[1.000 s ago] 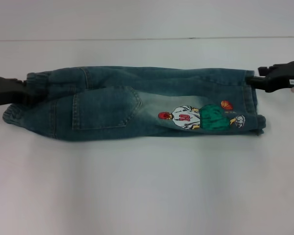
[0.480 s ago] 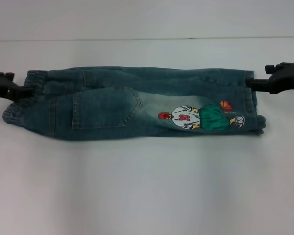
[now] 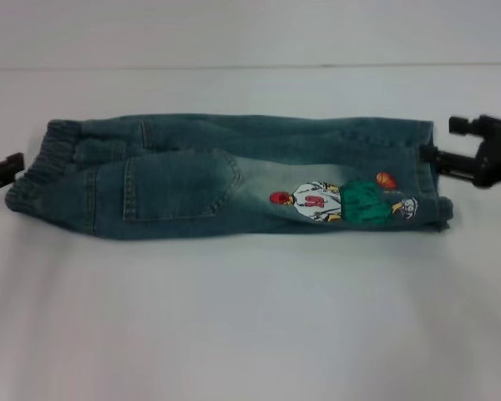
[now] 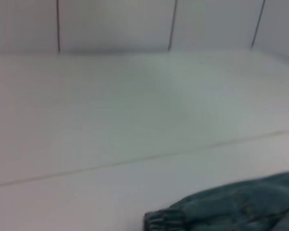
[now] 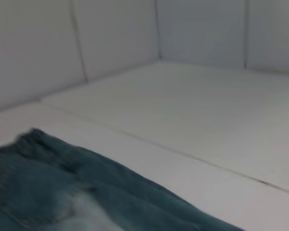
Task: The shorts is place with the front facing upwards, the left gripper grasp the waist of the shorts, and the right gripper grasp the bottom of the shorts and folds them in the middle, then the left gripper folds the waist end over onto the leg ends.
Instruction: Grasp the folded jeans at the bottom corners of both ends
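On the shorts [image 3: 225,180], unreadable cartoon print [image 3: 342,200]

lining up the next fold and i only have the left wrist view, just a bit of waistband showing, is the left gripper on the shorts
Observer: No. In the head view the left gripper is out at the far left, apart from the waistband of the shorts.
Operator: are they folded lengthwise yet
Observer: Yes, they lie flat as one narrow band, with a pocket and a cartoon print facing up.
Operator: where's the right gripper
Observer: The right gripper is at the far corner of the leg end; I cannot tell whether it touches the hem.
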Tool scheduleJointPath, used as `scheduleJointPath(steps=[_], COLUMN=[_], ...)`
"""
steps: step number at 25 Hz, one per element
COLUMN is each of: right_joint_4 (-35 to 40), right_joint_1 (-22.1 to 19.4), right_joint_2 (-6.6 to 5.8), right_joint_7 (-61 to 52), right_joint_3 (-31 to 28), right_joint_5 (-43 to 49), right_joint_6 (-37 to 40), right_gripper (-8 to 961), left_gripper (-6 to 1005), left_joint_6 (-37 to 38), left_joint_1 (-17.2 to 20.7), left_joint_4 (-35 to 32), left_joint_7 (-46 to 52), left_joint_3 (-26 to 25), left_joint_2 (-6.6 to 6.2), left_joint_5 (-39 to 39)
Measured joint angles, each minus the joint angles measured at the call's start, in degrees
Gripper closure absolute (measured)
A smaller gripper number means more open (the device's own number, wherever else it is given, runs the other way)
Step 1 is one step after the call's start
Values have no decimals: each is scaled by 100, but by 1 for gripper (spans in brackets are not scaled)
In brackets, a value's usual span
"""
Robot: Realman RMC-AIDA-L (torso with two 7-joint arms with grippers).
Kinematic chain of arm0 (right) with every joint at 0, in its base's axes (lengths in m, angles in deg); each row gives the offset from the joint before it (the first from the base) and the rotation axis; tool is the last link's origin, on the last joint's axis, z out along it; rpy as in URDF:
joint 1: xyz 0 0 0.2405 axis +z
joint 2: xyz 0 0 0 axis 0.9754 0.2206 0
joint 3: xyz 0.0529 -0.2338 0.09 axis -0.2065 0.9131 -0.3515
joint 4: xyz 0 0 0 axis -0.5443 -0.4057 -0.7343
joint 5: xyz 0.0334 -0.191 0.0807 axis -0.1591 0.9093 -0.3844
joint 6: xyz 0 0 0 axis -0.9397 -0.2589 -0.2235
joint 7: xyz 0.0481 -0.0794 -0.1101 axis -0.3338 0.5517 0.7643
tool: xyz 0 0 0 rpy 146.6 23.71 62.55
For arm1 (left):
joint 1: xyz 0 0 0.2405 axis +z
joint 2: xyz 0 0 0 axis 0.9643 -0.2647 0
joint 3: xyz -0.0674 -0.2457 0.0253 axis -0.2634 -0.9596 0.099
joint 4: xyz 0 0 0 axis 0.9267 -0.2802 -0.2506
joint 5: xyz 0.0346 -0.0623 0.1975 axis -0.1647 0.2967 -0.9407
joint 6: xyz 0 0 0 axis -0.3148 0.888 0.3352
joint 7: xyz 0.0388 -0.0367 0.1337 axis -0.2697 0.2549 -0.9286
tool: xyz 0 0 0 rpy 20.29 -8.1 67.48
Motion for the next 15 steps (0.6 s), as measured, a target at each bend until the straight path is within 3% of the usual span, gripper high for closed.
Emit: scheduleJointPath(steps=[3, 7, 15], right_joint_4=[-237, -549, -1064], right_joint_1=[-257, -431, -505], right_joint_2=[3, -1, 8], right_joint_7=[655, 1389, 1888], right_joint_3=[-8, -76, -20], right_joint_5=[-462, -555, -244], right_joint_6=[538, 1386, 1853], right_gripper=[201, 203, 196], left_gripper=[352, 353, 353], left_joint_6=[741, 1518, 1138], left_joint_1=[230, 378, 496], left_joint_4=[334, 1025, 1675], left_joint_7=[-796, -1673, -2091], left_joint_3=[-547, -1101, -1338], left_joint_2=[-12, -145, -247], left_joint_5=[572, 765, 694])
